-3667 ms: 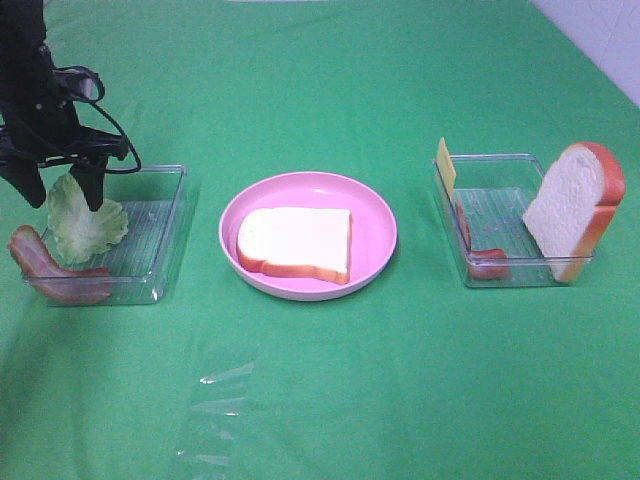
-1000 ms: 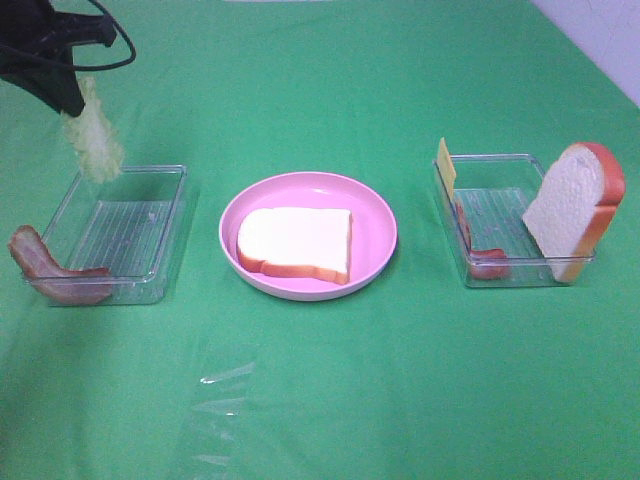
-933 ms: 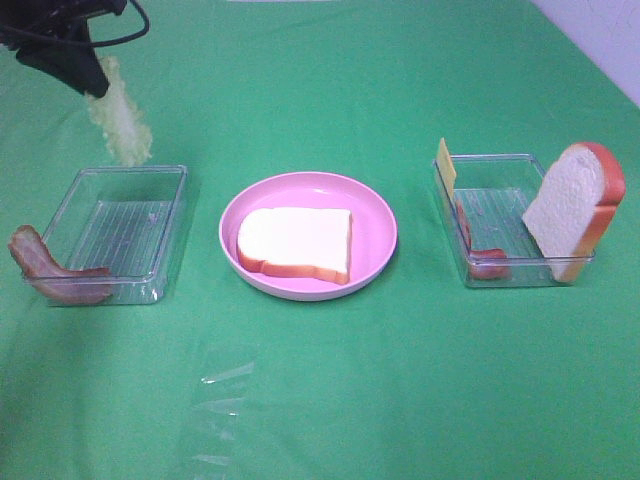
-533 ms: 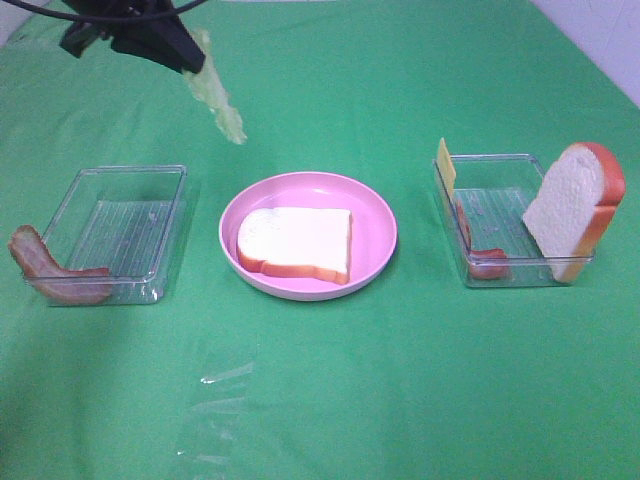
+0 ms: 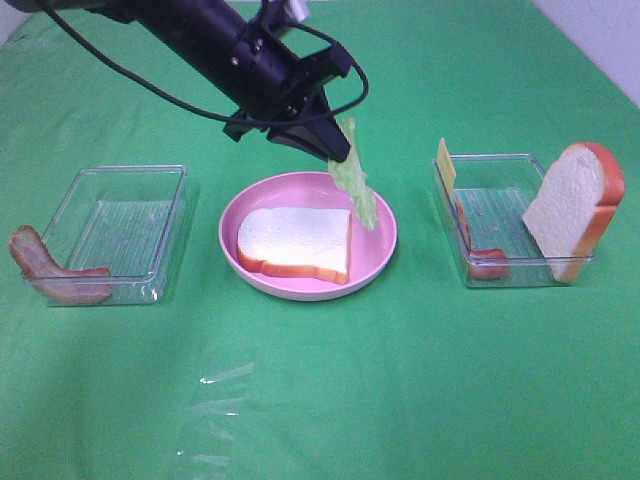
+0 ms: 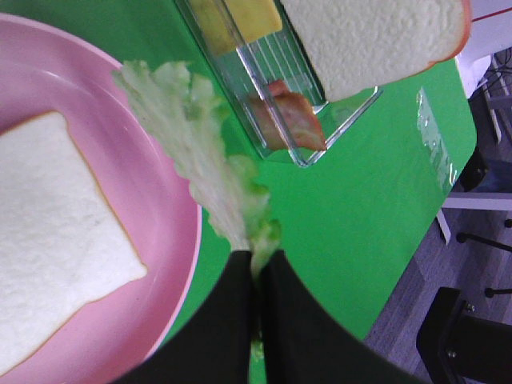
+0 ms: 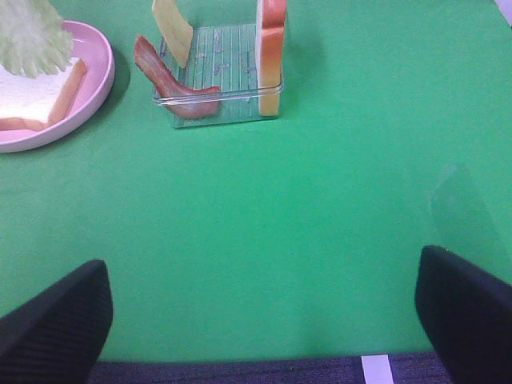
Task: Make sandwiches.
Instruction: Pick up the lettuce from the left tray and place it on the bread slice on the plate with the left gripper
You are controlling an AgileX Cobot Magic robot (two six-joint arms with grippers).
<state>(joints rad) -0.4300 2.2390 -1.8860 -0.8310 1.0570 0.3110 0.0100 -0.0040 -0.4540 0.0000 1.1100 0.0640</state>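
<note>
Step in hand: adding the lettuce layer. Centre of scene, pink plate (image 5: 383,225) bearing flat base bread slice (image 5: 295,243), sandwich barely begun; second slice (image 5: 572,208) upright in right tray (image 5: 490,157). Above plate's far right rim, left gripper (image 5: 338,148) pinched tight on dangling lettuce leaf (image 5: 356,185). Next: shift left over bread, lower, release. Right gripper (image 7: 260,316) spread wide, empty. No readable writing.

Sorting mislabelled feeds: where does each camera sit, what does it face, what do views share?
Exterior high: above, looking down on table; left end effector hangs lettuce over pink plate's edge.
Left wrist: on left arm, looking down past that shut end effector at lettuce, plate, right tray.
Right wrist: low, facing across table toward right tray; open right end effector frames view.
Shared: all show lettuce, plate, right tray.
</note>
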